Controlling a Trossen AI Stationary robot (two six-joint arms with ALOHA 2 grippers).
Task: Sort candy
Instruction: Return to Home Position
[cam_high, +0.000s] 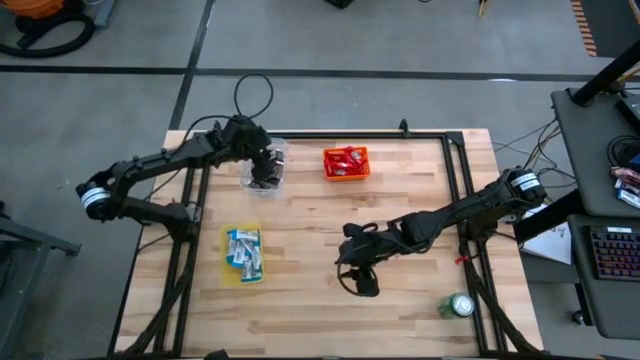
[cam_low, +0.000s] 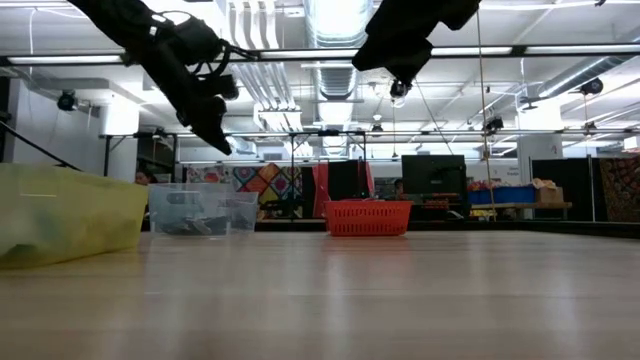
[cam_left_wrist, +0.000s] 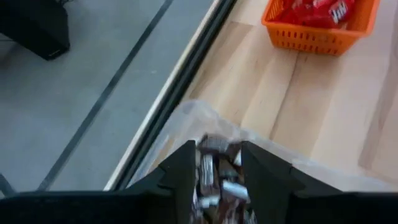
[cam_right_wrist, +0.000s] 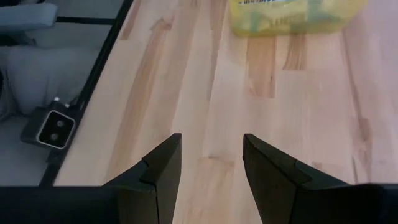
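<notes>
Left gripper (cam_left_wrist: 217, 148) hangs over the clear bin (cam_left_wrist: 200, 114) of brown candy (cam_left_wrist: 230, 190), fingers apart, holding nothing. Right gripper (cam_right_wrist: 211, 149) is partly open and empty above the table (cam_right_wrist: 298, 124).

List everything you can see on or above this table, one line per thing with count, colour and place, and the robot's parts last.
Table: one, pale wood.
Clear bin: one, transparent, upper left in the high view.
Brown candy: pile, brown and silver, in clear bin.
Orange bin: one, upper middle.
Red candy: pile, in orange bin.
Yellow bin: one, lower left.
Blue-and-white candy: several, in yellow bin.
Can: one, green, lower right.
Left gripper: open, above clear bin.
Right gripper: open, above bare wood.
</notes>
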